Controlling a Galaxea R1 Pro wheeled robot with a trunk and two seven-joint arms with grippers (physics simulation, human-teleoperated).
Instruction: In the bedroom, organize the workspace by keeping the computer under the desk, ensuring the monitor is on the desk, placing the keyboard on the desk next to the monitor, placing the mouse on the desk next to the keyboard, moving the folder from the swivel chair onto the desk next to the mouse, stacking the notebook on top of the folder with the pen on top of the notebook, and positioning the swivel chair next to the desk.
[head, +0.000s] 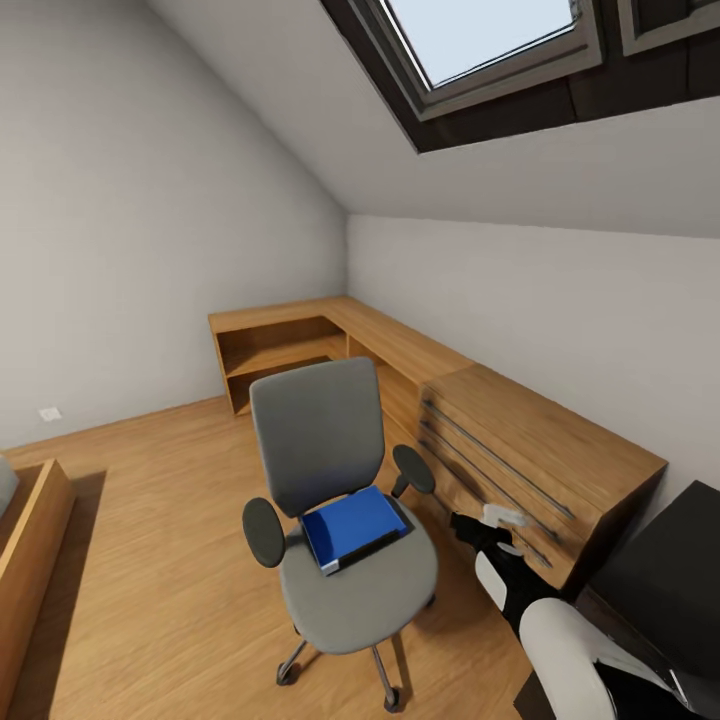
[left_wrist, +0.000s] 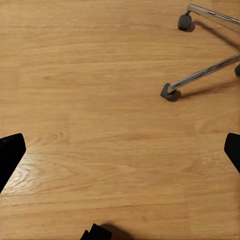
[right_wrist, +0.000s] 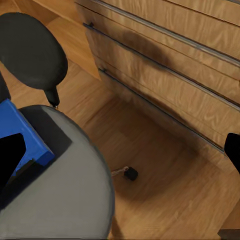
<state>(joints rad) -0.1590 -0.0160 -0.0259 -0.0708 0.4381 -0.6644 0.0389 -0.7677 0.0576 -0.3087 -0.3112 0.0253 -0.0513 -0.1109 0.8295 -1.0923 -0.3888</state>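
The swivel chair (head: 345, 520) stands in the open wooden floor (head: 150, 520), with bare boards on its left and behind it. To its right the light-wood drawer chest (head: 540, 455) stands near, leaving a narrow lane past the right armrest (head: 413, 468) (the right arm (head: 515, 570) already sits in it). Above the blue folder (head: 352, 527) on the seat nothing intervenes

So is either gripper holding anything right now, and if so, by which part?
Nothing is held. The left gripper is open over bare floor; the right gripper is open over the floor between the swivel chair and the drawer chest, to the right of the folder and not gripping it.
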